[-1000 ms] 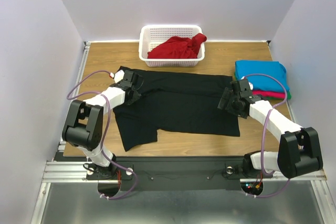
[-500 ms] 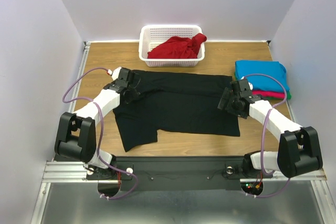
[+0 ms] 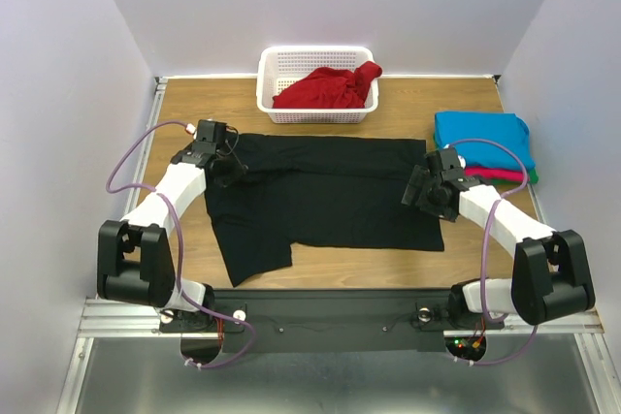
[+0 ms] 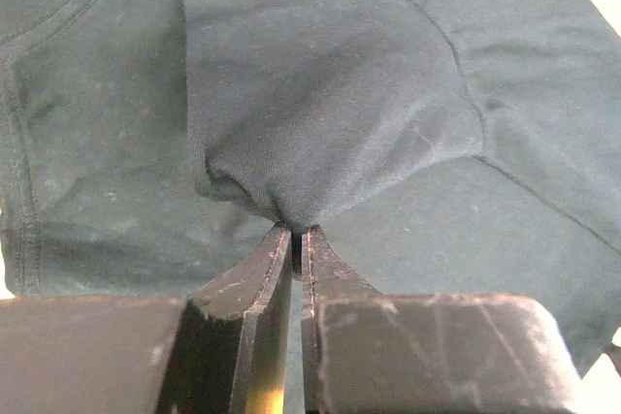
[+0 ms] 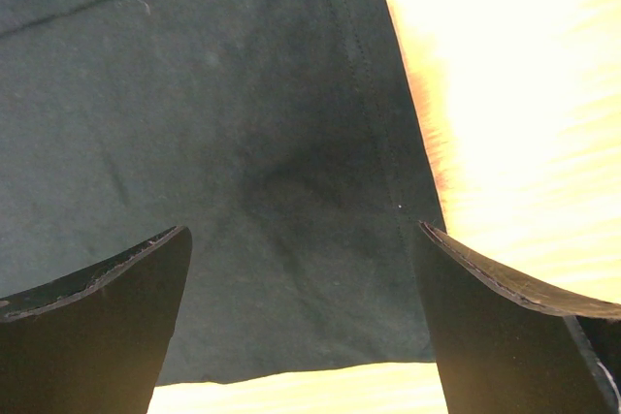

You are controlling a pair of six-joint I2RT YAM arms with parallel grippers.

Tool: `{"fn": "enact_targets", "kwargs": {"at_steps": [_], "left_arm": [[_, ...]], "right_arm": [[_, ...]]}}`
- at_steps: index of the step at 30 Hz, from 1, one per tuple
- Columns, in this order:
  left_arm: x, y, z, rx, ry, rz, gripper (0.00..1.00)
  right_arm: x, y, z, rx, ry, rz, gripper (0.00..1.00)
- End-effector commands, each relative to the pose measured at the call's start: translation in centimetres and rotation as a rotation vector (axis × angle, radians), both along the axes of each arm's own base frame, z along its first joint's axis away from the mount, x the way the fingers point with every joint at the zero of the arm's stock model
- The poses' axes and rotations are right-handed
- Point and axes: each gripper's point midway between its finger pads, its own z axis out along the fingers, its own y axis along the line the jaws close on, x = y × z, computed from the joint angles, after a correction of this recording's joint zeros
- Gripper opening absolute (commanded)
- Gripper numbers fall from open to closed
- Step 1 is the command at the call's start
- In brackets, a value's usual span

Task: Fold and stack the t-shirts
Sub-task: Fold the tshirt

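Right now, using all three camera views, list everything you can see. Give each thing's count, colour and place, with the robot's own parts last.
black t-shirt: one, black, spread flat mid-table.
red t-shirt: one, red, crumpled inside the basket.
folded t-shirts: three, turquoise on top of pink-red and green, stacked at the table's right side.
lattice basket: one, white, middle of the table's far edge.
table: one, brown wood, under everything.
left gripper: one, black fingers, shut on a pinch of the black t-shirt's left end.
right gripper: one, black fingers, open over the black t-shirt's right hem.
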Motion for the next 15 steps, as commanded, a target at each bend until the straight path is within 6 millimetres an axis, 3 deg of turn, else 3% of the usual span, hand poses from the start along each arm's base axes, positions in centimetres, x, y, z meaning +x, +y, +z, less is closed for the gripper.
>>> {"fn": "enact_targets", "kwargs": {"at_steps": [1,6,8,11,12,13,15], "left_arm": [[0.3,-0.9,3.0,-0.048,-0.063,-0.073,0.18],[-0.5,-0.2,1.2,-0.024,-0.029,-0.053,0.18],[0.0,-0.5,0.9,-0.04,-0.05,-0.06,0.18],[0.9,-1.0,0.6,-0.055,-0.071,-0.073,0.18],[1.5,-1.0,0.4,-0.052,-0.068,-0.071,0.18],[1.9,-1.1,0.4,-0.05,-0.075,-0.07,0.18],[3.1,-1.1,0.4,-0.05,-0.088,-0.074,0.18]], "right_arm": [[0.4,0.0,-0.1,0.001,-0.016,0.005,1.0],[0.5,1.0,0.4,0.044,-0.025,0.059,1.0],[0.8,2.9,1.2,0.122,-0.06,0.156,1.0],[0.9,8.4,3.6,0.323,-0.15,0.355,0.98],[0.8,9.7,4.0,0.333,-0.158,0.4,0.98],[0.6,12.9,4.9,0.331,-0.167,0.493,0.98],[1.2,15.6,5.4,0.292,-0.178,0.54,0.99]]}}
